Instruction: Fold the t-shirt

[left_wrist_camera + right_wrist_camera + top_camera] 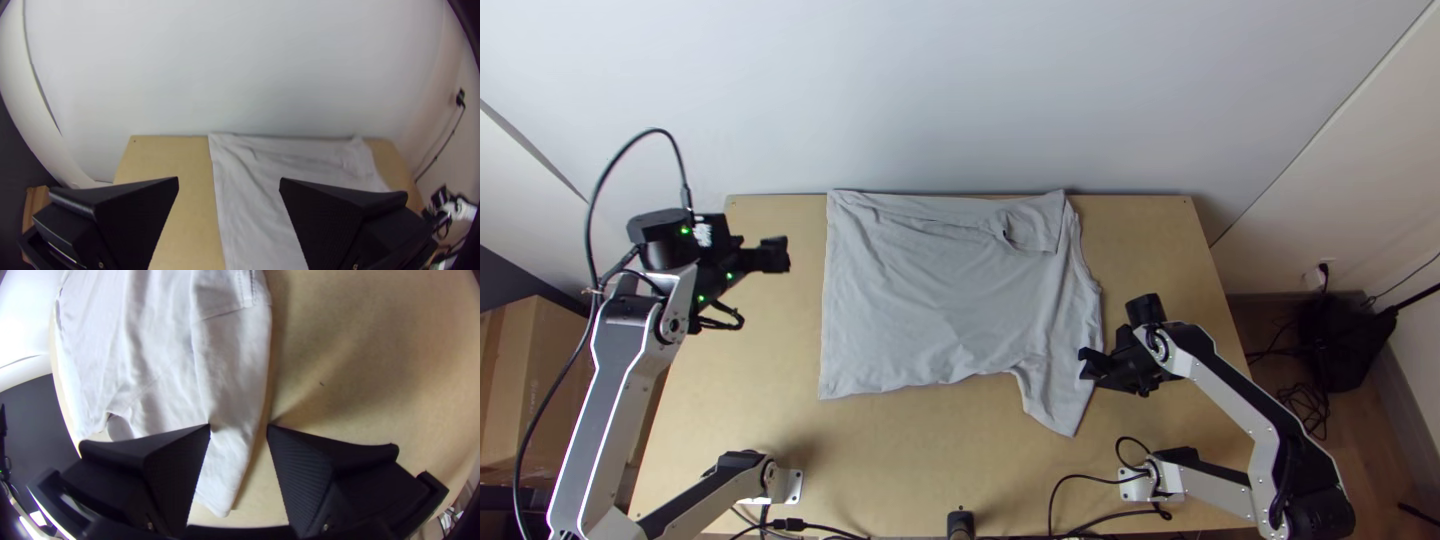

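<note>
Your t-shirt [930, 310] lies spread, wrinkled, across the surface [900, 450] – your left end effector [777, 255] is open left of it; your right end effector [1084, 366], also open, is at its right edge.

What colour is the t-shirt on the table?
The t-shirt is plain light grey, with no pattern visible; the top view shows it best.

The t-shirt [930, 300] lies on the table [920, 450], the wall [930, 90] behind.
</note>
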### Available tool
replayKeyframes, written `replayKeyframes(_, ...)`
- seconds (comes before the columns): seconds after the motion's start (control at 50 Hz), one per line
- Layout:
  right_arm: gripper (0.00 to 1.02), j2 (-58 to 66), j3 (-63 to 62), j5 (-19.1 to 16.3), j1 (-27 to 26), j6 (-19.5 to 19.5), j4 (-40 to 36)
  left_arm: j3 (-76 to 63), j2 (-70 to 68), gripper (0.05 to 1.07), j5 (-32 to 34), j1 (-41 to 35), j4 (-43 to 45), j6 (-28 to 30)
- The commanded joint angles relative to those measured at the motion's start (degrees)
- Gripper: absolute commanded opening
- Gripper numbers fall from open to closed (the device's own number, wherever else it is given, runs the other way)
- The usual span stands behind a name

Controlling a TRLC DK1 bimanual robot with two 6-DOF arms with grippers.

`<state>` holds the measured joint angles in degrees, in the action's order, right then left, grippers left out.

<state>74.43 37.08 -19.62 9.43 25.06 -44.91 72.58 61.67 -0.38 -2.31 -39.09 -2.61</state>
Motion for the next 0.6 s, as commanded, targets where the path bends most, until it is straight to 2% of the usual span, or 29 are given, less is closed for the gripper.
replayKeyframes(0.0, 0.35, 3.0, -3.4, -0.2, 1.2, -0.2, 3.4, -4.1, -2.8, 1.02, 0.8, -0.2, -3.5, 7.1)
replayKeyframes(0.1, 0.13, 2.0, -3.7, 0.7, 1.2, -0.3, 5.0, -8.8, -5.4, 1.02, 6.5, 0.9, -10.1, 17.1)
replayKeyframes(0.14, 0.06, 1.3, -3.8, 1.2, 1.2, -0.4, 5.5, -11.7, -6.8, 1.02, 7.5, 1.3, -12.2, 22.7)
replayKeyframes(0.18, 0.02, 0.6, -3.9, 1.7, 1.2, -0.3, 6.1, -14.2, -7.9, 1.02, 7.4, 1.4, -13.1, 25.6)
replayKeyframes(0.36, 0.02, -0.3, -3.9, 1.9, 1.2, 0.3, 6.4, -24.9, -10.7, 1.02, 7.3, 1.5, -20.9, 40.8)
replayKeyframes(0.44, 0.02, -0.4, -3.7, 2.0, 1.2, 0.5, 6.4, -29.1, -10.5, 1.01, 6.2, 1.5, -21.7, 44.6)
replayKeyframes(0.58, 0.02, -1.8, -3.5, 2.0, 1.2, 0.7, 6.4, -33.4, -8.6, 0.96, 5.7, -0.9, -18.7, 45.1)
